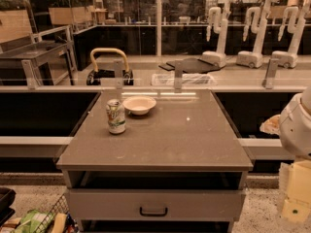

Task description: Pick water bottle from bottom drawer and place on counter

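Observation:
The water bottle is out of view. The counter [165,140] is the grey-brown stone-like top of a light grey drawer cabinet in the middle of the camera view. Under the top is a dark open gap. Below it is a drawer front with a dark handle [153,210], and I cannot see inside the drawer. My arm comes in at the right edge as a white rounded link [297,127]. My gripper [295,198] is the pale yellowish part below it, low at the far right, beside the cabinet and apart from it.
A green-and-white drink can [115,116] and a white bowl [139,105] stand at the counter's back left. A wire basket of snack packets [41,221] sits on the floor at bottom left. A dark metal side table [34,52] stands far left. Several parked robots [218,38] stand behind.

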{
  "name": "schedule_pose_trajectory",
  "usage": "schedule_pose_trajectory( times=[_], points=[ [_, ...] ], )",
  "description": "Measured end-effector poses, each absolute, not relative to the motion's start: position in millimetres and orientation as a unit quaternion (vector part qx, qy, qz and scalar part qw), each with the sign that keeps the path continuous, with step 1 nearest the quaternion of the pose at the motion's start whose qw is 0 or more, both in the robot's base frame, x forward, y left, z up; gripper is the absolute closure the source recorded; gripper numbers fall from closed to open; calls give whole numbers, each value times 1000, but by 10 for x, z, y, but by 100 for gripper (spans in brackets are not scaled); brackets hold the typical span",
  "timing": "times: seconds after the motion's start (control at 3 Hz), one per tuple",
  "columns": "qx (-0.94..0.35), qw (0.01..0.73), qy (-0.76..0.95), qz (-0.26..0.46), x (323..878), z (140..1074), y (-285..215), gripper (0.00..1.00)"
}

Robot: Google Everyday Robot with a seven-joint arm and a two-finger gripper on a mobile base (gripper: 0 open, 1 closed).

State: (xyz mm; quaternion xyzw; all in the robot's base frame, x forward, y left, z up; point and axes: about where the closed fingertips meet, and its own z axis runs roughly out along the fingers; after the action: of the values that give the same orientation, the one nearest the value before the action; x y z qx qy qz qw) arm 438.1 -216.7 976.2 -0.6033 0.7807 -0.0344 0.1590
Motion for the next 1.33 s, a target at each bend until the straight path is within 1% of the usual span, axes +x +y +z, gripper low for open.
schedule_pose_trajectory(
  times=[0.33,0.67,1.0,1.33],
  points=[
    [-602,164,781,-32,4384,9757,-2180,0],
    [-585,217,781,-2,4401,9715,-2323,0],
    [-568,275,774,50,4397,9236,-2501,0],
    [-533,344,765,116,4394,8451,-2602,0]
  ],
)
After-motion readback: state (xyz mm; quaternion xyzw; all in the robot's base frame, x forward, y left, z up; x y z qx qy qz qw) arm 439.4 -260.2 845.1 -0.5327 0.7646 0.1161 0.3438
